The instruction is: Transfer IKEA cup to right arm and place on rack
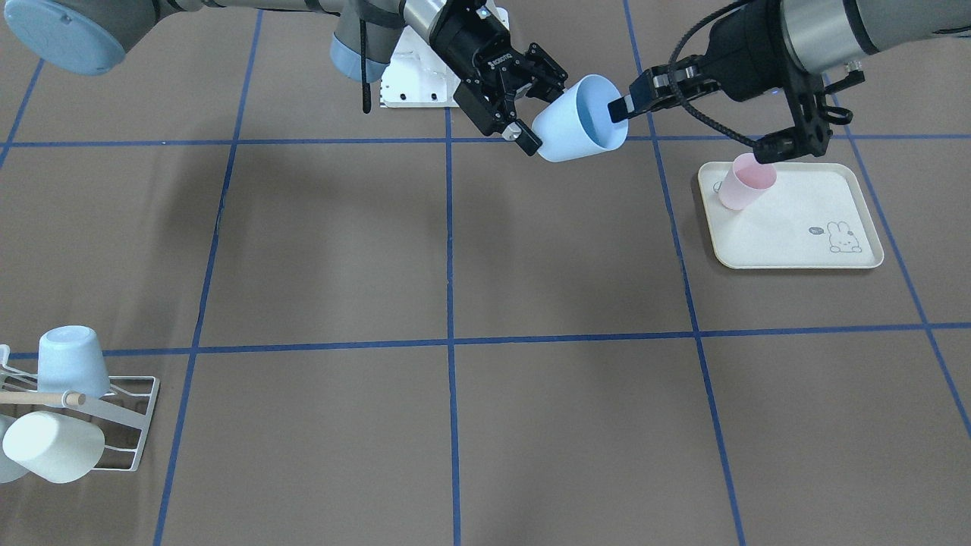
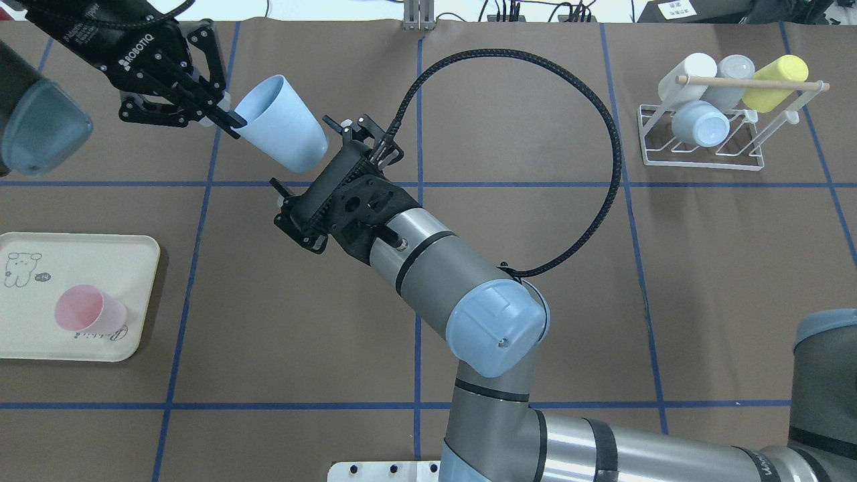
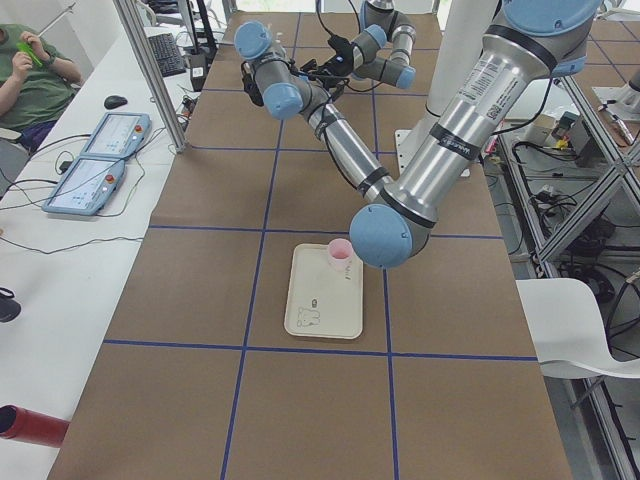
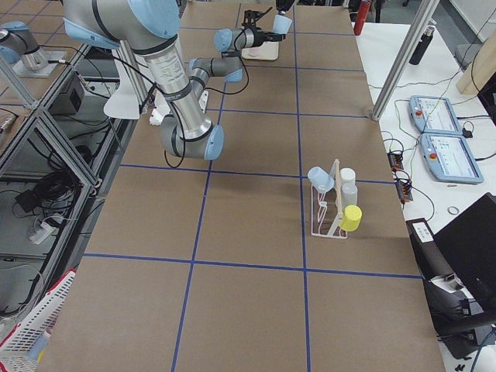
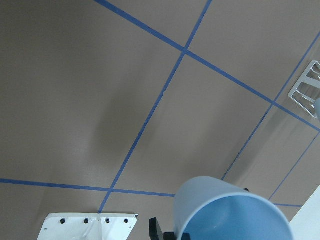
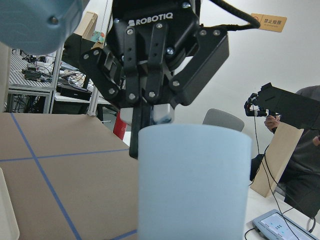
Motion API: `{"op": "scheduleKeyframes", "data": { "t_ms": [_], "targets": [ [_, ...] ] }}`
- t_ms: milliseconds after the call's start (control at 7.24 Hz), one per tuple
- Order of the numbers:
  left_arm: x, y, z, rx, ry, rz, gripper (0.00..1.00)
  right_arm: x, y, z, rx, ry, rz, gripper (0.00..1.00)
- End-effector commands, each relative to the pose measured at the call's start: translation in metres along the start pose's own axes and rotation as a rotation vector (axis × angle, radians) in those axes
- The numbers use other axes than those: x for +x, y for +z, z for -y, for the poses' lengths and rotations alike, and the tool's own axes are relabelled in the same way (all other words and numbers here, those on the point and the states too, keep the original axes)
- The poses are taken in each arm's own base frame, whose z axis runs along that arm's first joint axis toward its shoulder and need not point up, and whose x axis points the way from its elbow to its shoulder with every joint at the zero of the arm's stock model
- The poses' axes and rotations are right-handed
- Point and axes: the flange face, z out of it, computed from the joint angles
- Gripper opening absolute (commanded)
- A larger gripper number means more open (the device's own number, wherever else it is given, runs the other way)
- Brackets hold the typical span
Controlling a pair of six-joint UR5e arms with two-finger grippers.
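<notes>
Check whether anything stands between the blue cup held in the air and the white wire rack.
Nothing visible does. Between the blue cup and the rack lies only bare brown table; a cable of the right arm loops above it. The rack already carries four cups.

Pale blue IKEA cup (image 1: 580, 125): airborne, tilted, rim pinched by left gripper (image 1: 618, 108). Right arm (image 2: 435, 268) reaches across; right gripper (image 1: 542, 111) flanks cup base. White wire rack (image 2: 703, 161): counter's (image 2: 535, 221) right end.

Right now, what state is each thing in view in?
light blue cup, held mid-air on its side
left gripper, shut on the cup's rim
right gripper, open around the cup's base
pink cup, upright on the rabbit-print tray
rack, four cups on its prongs
</notes>
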Motion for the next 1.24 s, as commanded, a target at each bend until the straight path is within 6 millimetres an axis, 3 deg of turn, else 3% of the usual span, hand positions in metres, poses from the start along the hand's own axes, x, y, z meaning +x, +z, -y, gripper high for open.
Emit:
{"op": "scheduleKeyframes", "data": {
  "t_ms": [0, 138, 276, 414, 691, 967, 1105],
  "targets": [
    [0.0, 0.0, 0.0, 0.0, 0.001, 0.0, 0.0, 0.002, 0.0, -0.001, 0.0, -0.003, -0.014, 0.74],
    [0.0, 0.0, -0.001, 0.0, 0.008, -0.002, 0.0, 0.002, 0.0, 0.0, -0.001, -0.002, -0.022, 0.7],
    [0.0, 0.0, 0.0, -0.001, 0.031, -0.008, 0.25, 0.002, 0.0, 0.0, -0.001, -0.002, -0.023, 0.68],
    [0.0, 0.0, -0.001, 0.0, 0.046, -0.013, 0.99, 0.002, 0.001, 0.001, 0.001, -0.001, -0.023, 0.67],
    [-0.001, 0.0, 0.0, 0.0, 0.049, -0.013, 1.0, 0.002, 0.001, 0.0, -0.002, -0.003, -0.024, 0.67],
    [0.0, -0.008, -0.003, 0.014, 0.057, -0.021, 1.0, 0.008, -0.003, -0.018, -0.026, -0.018, -0.029, 0.66],
    [0.002, -0.021, -0.011, 0.059, 0.08, -0.038, 1.0, 0.021, -0.008, -0.026, -0.039, -0.031, -0.042, 0.64]
  ]
}}
